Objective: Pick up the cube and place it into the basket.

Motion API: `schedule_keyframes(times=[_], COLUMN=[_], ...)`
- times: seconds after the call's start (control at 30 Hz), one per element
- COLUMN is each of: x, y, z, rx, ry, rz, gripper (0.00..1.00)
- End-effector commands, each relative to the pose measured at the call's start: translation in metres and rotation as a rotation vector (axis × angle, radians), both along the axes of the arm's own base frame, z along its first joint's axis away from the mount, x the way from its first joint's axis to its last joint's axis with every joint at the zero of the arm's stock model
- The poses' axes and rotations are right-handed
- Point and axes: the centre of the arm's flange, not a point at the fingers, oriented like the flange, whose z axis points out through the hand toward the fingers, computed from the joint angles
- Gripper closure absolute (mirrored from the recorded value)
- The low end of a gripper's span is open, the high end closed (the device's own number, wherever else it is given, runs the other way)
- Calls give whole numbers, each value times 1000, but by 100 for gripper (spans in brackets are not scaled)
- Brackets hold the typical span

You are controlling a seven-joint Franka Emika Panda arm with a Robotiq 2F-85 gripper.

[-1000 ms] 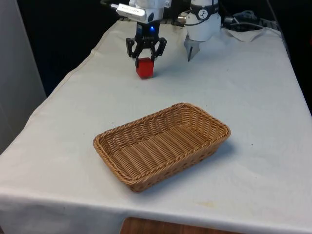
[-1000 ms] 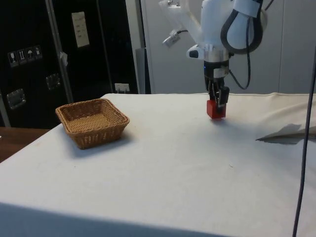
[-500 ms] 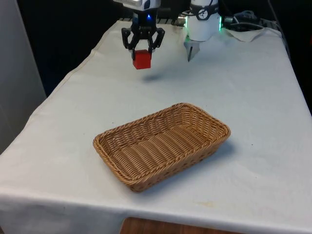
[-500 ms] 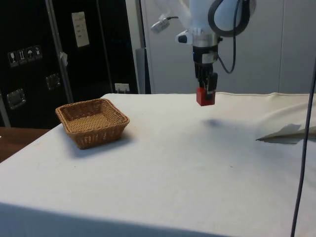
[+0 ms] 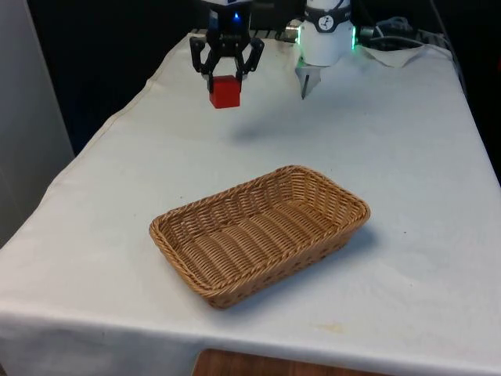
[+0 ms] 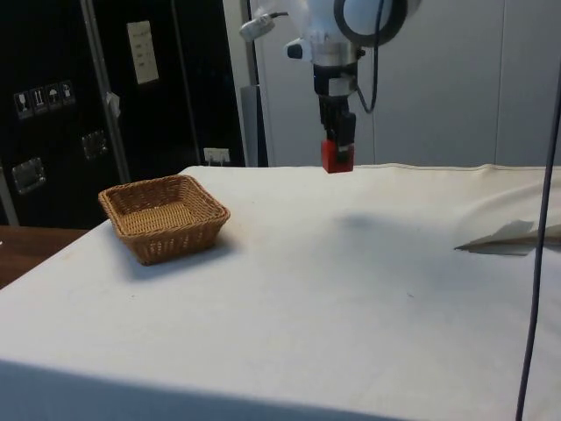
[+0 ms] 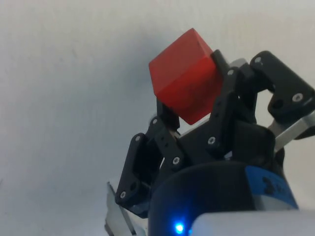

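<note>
Red cube aloft above the white cloth

Red cube [image 5: 224,92] is up in the air, pinched between the black fingers [image 7: 167,115] of the gripper [image 5: 225,72], well clear of the tabletop [image 5: 391,157]. Its shadow falls on the white cloth beneath. Wicker basket [image 5: 258,233] sits well apart, nearer the front edge. From the side, dark cabinets [image 6: 114,88] stand behind the basket and a pale wall panel [image 6: 456,79] behind the arm.

Cube's [image 7: 184,73] gripped faces, hidden between the jaws.
</note>
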Motion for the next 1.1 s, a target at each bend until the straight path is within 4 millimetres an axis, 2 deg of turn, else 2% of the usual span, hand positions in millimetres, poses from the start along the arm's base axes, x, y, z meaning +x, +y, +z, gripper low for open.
schedule_keyframes(times=[0.0,0.07,0.1,0.33,0.57,0.67,0.97,1.0,1.07], x=[6,15,10,38,55,59,88,85,94], y=[3,4,2,9,14,14,24,21,26], z=[4,9,6,23,33,36,48,47,50], rx=[9,9,0,10,12,7,21,13,22], ry=[1,-2,-6,-14,-25,-32,-41,-43,-45], rz=[1,-2,-1,-8,-13,-13,-21,-20,-22], gripper=[97,97,97,97,97,97,97,97,97])
